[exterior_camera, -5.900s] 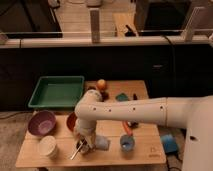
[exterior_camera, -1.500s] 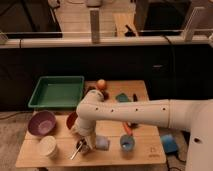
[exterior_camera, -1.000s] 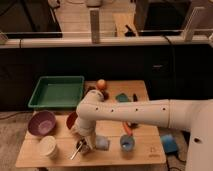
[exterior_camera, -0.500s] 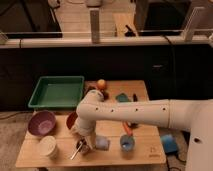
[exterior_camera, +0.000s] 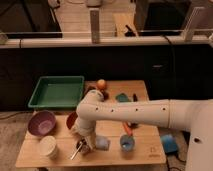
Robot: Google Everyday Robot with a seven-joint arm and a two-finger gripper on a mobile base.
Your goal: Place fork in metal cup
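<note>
the white arm [exterior_camera: 150, 114] reaches in from the right and bends down over the near middle of the wooden bench [exterior_camera: 145, 152]. the bench is crowded, and it stands in front of a dark wall with a pale rail along the top.

on the far left of the bench lies a green tray [exterior_camera: 57, 92]. near of it, at the left edge, is a purple bowl [exterior_camera: 41, 123], and near of that a white cup [exterior_camera: 48, 147]. a red bowl [exterior_camera: 72, 120] shows partly behind the arm's elbow. at the far edge, right of the tray, there is an orange ball [exterior_camera: 101, 83], and further right a teal thing [exterior_camera: 122, 98] i can't make out.

near the front, right of the arm's end, stands a blue cup [exterior_camera: 127, 144]. a pale blue block [exterior_camera: 101, 143] is just left of it, close against the arm.

the gripper [exterior_camera: 82, 145] hangs low at the near middle, right of the white cup. the metal cup [exterior_camera: 85, 148] sits right under it, mostly hidden. the fork [exterior_camera: 76, 150] slants down to the left from the gripper toward the bench. the jaws stand open. i cannot tell whether the fork's top end is in the cup.
</note>
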